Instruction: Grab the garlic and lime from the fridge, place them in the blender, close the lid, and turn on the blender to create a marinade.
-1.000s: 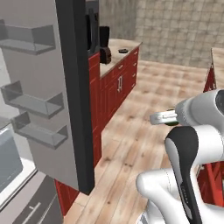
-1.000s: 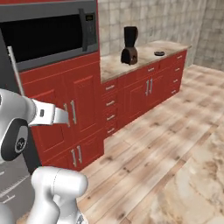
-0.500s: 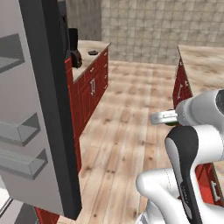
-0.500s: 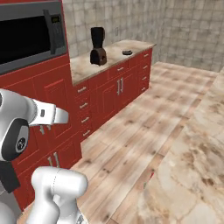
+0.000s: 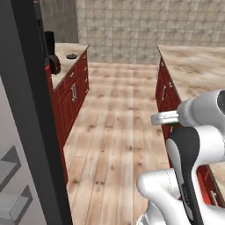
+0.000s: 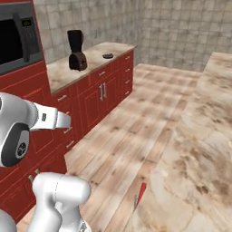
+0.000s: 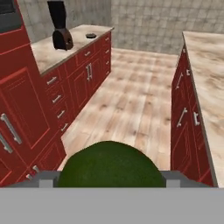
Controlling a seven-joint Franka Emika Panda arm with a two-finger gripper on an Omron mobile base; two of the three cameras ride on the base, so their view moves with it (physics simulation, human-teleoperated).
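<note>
The lime (image 7: 109,162), a round dark green fruit, sits between my gripper's (image 7: 109,179) two finger tips, and the gripper is shut on it. Far ahead on the left counter stands the blender (image 7: 60,27) (image 6: 77,53), a black jar on a reddish-brown base. In the left base view the blender (image 5: 52,59) is partly hidden behind the fridge (image 5: 33,110) door's dark edge. The round dark lid (image 7: 90,35) (image 6: 108,55) (image 5: 71,56) lies on the counter just beyond the blender, apart from it. The garlic is out of view.
Red cabinets (image 7: 30,105) line the left side under a beige counter. A microwave (image 6: 18,41) hangs above them. An island with red drawers (image 7: 183,113) runs along the right. A wooden floor aisle (image 5: 118,114) lies open between them. Pale door bins (image 5: 11,186) show at lower left.
The whole picture has shifted as the base turns. The fridge door has slid to the left edge and the aisle with the blender counter has come ahead. The arm's pose looks unchanged.
</note>
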